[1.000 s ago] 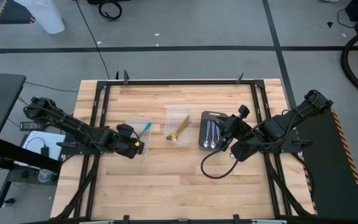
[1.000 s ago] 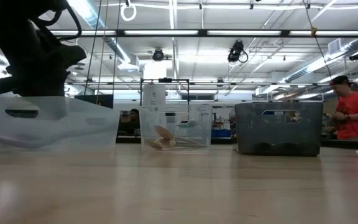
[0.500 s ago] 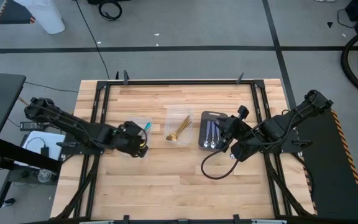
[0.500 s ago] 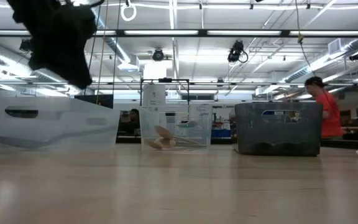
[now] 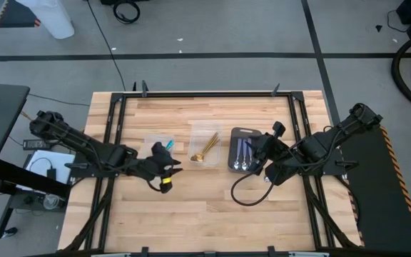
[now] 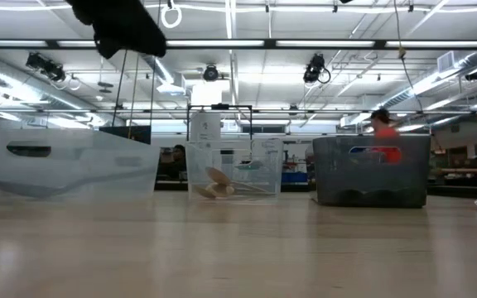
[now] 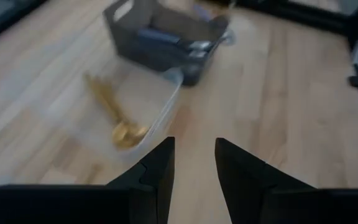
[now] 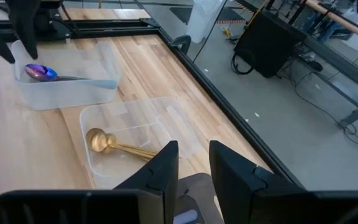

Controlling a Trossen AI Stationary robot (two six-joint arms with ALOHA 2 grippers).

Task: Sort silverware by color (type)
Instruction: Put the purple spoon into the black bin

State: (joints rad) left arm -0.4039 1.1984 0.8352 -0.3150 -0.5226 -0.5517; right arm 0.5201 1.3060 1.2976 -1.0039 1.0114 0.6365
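Purple-bowled, teal-handled spoons (image 5: 165, 145) lie in the left clear tub (image 5: 153, 140); one purple bowl (image 8: 39, 73) shows in the right wrist view. Gold spoons (image 5: 206, 149) (image 7: 114, 115) (image 8: 114, 144) lie in the middle clear tub (image 5: 205, 133). Silver spoons (image 5: 242, 153) lie in the dark grey tray (image 5: 243, 133). My left gripper (image 5: 168, 170) (image 7: 194, 163) hangs open and empty above the table, just near-side of the left tub, facing the other two containers. My right gripper (image 5: 257, 148) (image 8: 193, 165) waits open over the tray.
A black cable loop (image 5: 245, 194) hangs over the wood from the right arm. In the low view the three containers stand in a row (image 6: 73, 161) (image 6: 234, 170) (image 6: 371, 170), my left arm (image 6: 118, 25) high above them. A person in red (image 6: 383, 136) passes in the room behind.
My left gripper has risen from the near corner of the left tub and swung toward the table's right and near edge, and now hangs high above bare wood. The spoons and containers have stayed put. The person in the background has walked across.
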